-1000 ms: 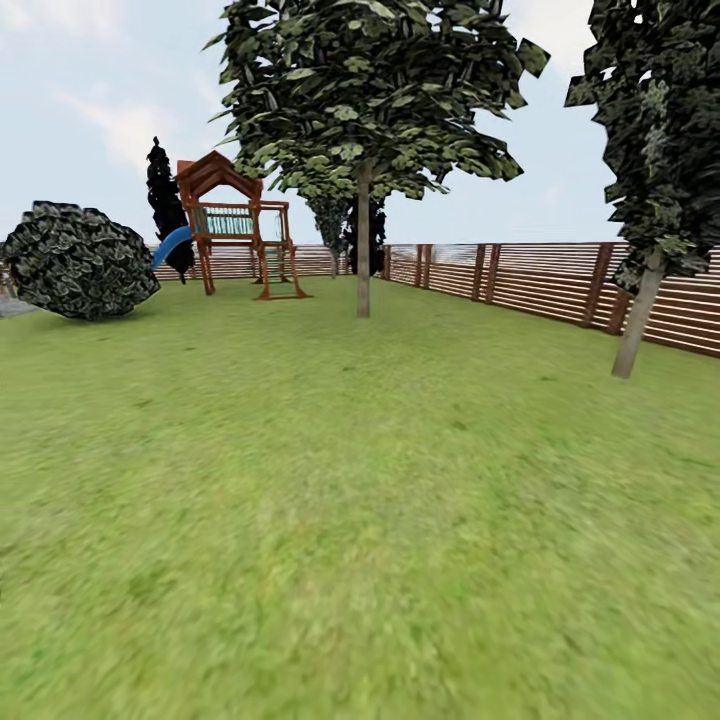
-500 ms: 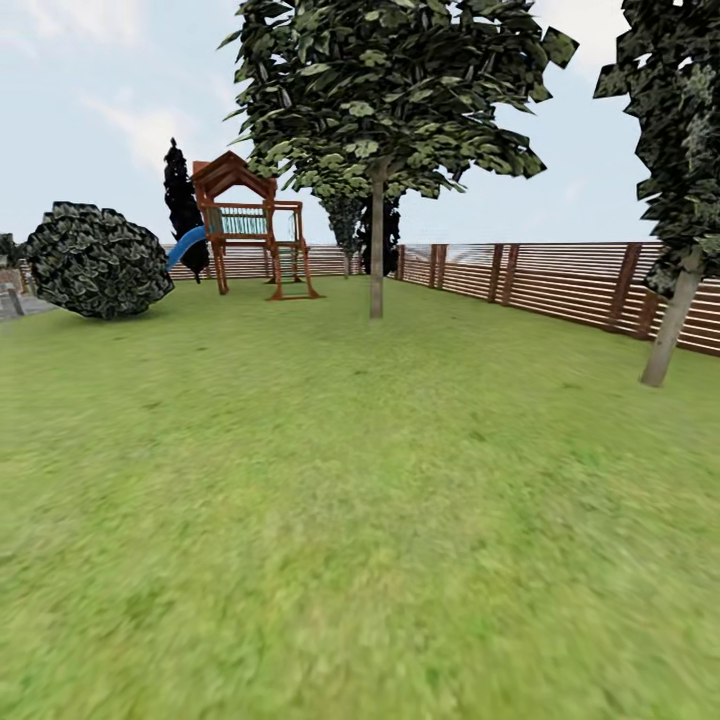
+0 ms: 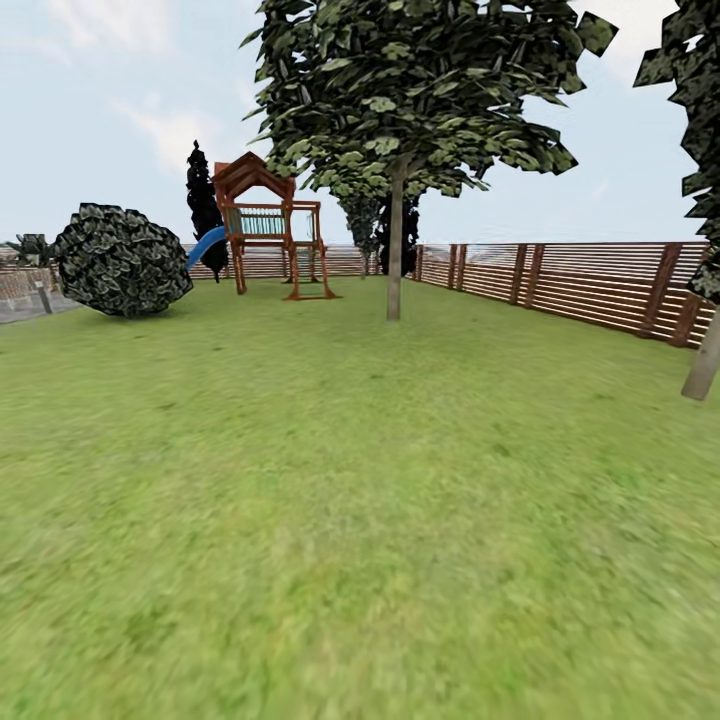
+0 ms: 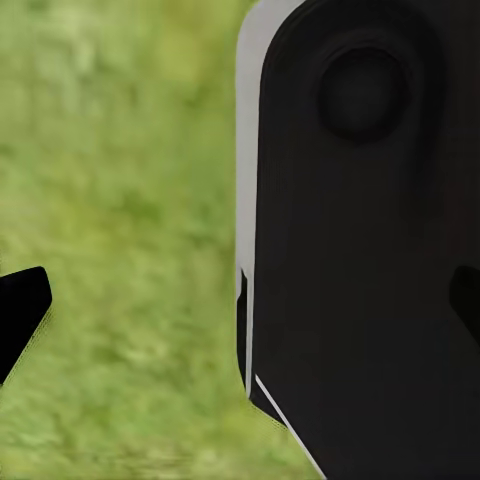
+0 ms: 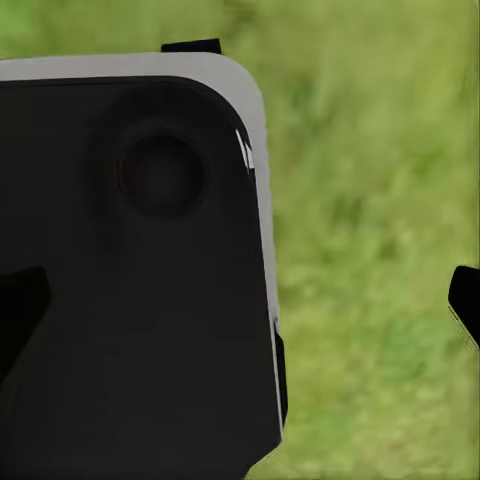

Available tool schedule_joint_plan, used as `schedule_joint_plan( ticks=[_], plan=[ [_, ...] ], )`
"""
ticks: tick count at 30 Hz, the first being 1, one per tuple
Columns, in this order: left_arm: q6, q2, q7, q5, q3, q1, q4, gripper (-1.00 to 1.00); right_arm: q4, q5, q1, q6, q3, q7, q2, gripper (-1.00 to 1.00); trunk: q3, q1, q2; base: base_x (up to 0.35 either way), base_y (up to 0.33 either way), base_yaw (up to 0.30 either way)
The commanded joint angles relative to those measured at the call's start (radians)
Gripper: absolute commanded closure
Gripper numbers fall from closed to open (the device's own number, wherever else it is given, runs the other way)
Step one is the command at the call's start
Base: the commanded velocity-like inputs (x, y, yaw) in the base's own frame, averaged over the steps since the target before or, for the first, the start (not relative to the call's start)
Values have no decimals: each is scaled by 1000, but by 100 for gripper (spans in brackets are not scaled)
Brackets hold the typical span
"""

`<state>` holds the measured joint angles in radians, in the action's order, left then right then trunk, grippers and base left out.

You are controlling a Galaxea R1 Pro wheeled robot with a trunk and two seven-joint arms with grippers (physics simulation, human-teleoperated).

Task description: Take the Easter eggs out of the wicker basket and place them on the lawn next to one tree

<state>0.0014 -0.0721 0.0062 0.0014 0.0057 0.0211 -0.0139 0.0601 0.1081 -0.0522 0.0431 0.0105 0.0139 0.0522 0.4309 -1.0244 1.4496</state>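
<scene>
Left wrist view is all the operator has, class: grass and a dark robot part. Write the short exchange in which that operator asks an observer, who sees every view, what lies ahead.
Operator: I see grass only. Is there a tree to head for?
Observer: Yes. In the head view a tree with a thin pale trunk stands ahead on the lawn, to the right of a wooden play tower.
Operator: What closes off the right side?
Observer: A brown slatted fence runs along the lawn's right edge, behind that tree.
Operator: Anything to the left?
Observer: A round dark bush sits at the lawn's far left.
</scene>
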Motion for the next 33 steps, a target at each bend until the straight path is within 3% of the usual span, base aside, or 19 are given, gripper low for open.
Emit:
schedule_joint_plan(
  ticks=[1,13,33],
  plan=[
    [0,0,1,0,0,0,-1,-100,4,10,-2,4,2,0,0,-100,1,-1,0,325,0,16],
    [0,0,1,0,0,0,-1,-100,3,10,-2,4,2,1,0,-100,1,-1,0,325,0,188],
    [0,0,1,0,0,0,-1,-100,3,10,-2,4,2,0,0,-100,1,-1,0,325,0,8]
  ],
)
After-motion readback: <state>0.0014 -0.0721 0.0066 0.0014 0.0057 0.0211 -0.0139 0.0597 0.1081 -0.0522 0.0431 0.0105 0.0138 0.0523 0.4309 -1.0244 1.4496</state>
